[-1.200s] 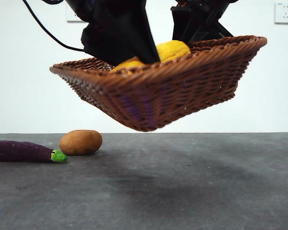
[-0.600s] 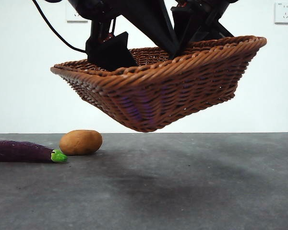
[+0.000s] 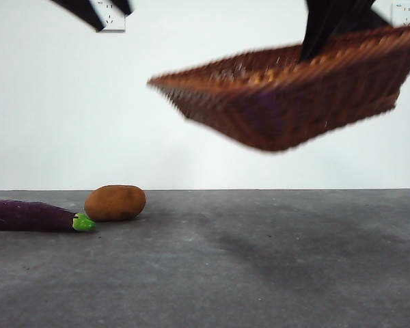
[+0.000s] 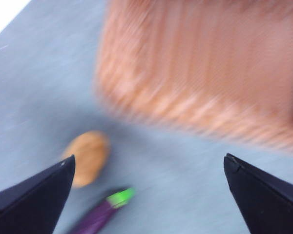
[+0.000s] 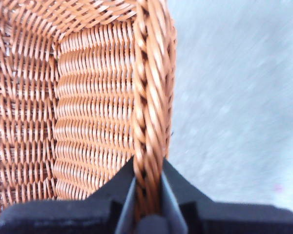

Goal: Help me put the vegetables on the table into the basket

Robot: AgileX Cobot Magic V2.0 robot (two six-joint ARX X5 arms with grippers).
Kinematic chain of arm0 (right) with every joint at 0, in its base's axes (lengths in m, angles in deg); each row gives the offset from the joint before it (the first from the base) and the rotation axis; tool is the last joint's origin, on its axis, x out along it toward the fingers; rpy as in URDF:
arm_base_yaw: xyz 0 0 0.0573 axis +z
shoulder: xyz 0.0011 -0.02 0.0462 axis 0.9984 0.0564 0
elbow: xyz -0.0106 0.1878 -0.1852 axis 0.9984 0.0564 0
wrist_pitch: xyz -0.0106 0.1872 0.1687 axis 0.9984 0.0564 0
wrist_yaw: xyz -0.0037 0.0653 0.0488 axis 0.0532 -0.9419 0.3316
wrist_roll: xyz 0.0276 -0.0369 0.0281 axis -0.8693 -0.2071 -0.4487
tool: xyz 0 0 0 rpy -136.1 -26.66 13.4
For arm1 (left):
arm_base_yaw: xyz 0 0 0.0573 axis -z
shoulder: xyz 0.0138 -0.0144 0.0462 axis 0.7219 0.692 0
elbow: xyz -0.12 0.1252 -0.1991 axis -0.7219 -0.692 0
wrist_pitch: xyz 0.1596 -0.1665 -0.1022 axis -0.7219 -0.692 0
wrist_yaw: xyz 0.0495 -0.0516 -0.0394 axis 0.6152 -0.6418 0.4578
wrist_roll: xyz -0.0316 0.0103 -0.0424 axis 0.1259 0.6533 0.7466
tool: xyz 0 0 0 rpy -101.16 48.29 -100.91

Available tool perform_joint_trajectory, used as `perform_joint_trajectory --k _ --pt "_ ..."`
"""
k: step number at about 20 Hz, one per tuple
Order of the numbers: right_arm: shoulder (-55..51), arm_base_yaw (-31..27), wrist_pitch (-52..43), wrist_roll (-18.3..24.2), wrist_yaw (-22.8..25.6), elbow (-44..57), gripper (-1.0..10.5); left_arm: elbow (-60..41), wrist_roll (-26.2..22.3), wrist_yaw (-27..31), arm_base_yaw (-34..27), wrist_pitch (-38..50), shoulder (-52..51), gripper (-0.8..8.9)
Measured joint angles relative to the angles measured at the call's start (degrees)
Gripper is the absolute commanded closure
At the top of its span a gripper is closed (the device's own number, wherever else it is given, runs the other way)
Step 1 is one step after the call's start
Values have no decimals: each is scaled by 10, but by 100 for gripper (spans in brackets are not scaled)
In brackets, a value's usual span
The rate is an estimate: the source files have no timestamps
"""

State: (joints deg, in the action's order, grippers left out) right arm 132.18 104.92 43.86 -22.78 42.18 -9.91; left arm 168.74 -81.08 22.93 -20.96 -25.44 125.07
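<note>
The brown wicker basket (image 3: 294, 102) hangs tilted in the air at the upper right, blurred by motion. My right gripper (image 5: 147, 195) is shut on its braided rim (image 5: 151, 97), and the arm shows dark above it (image 3: 328, 27). What lies inside the basket is hidden. On the table (image 3: 260, 273) at the left lie the tan potato (image 3: 115, 203) and the purple eggplant (image 3: 31, 216) with its green tip. My left gripper (image 4: 147, 160) is open and empty, high above the potato (image 4: 88, 156) and eggplant (image 4: 105, 212), beside the basket (image 4: 200, 63). Its tips show at the top left (image 3: 102, 8).
A white wall stands behind the table, with a socket (image 3: 404, 15) at the upper right and another behind the left gripper's tips. The basket's shadow falls on the table's middle and right.
The left gripper has pulled up and out of the basket to the top left. The basket has swung right and slightly up with the right gripper. The yellow piece no longer shows.
</note>
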Motion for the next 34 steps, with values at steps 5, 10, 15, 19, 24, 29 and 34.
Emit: perform_joint_trajectory --k 5,10,15,19,24,29,34 --pt "-73 -39 2 6 -29 0 957 0 -77 -17 -98 77 89 302" --pt "-90 -50 19 18 -31 0 957 3 -115 -31 -103 157 196 302" --pt "-91 -51 32 44 -31 0 957 107 -130 -30 -120 111 324 302" --pt "-91 -51 32 58 -31 0 957 185 -136 -36 -124 61 390 302" --pt "-91 -51 25 63 -31 0 957 187 -148 -40 -130 50 441 302" --pt "-91 -51 16 68 -31 0 957 187 -150 -39 -141 55 461 302" --pt "-91 -51 16 70 -31 0 957 187 -151 -56 -141 58 488 335"
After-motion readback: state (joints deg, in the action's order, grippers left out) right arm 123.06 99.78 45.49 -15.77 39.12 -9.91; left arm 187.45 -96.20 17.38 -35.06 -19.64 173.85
